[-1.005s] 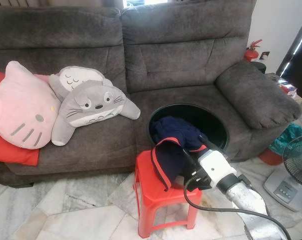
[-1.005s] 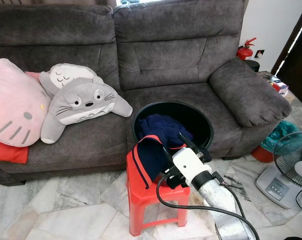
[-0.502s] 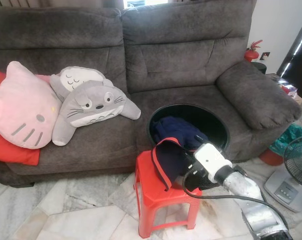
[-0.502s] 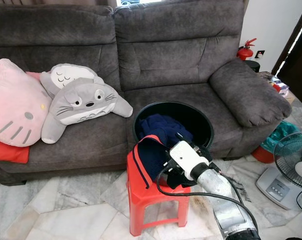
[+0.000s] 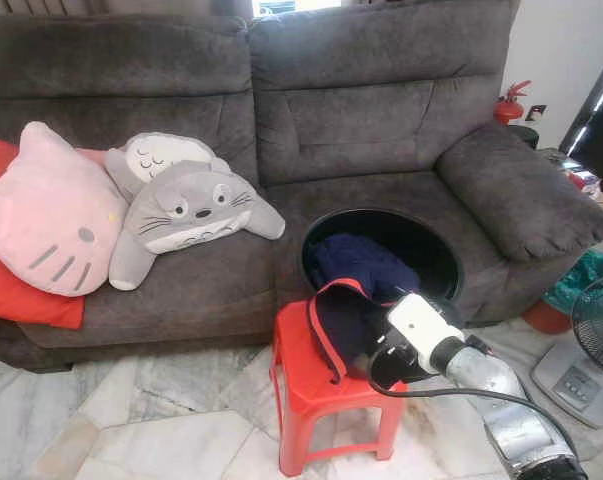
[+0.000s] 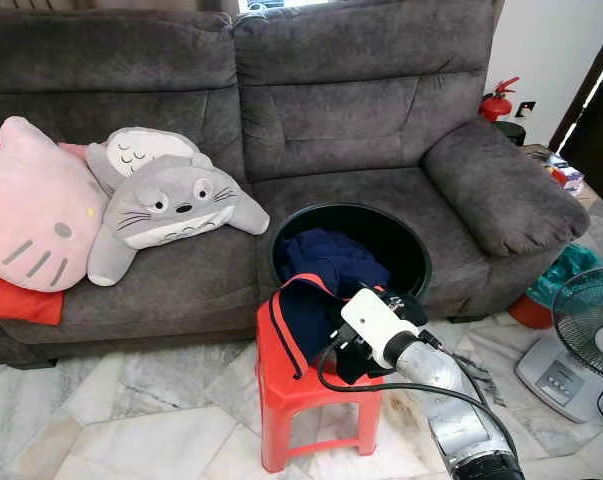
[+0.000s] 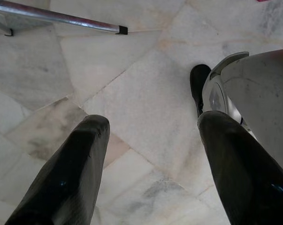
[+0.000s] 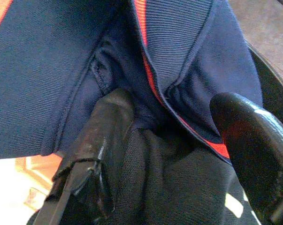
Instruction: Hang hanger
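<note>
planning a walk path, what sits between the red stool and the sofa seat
A black tub of navy clothes, seen in both eye views; a navy garment drapes from it onto the stool.

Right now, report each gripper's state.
Left gripper: open, holding nothing, hanging over the floor.
Right gripper: open, fingers spread around the navy garment, not clamped.

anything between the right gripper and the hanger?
No hanger can be made out. The right gripper is pushed into the navy garment with red trim draped from the black basket over the red stool, jaws apart with dark cloth between them. Any hanger would be hidden under that fabric.
</note>
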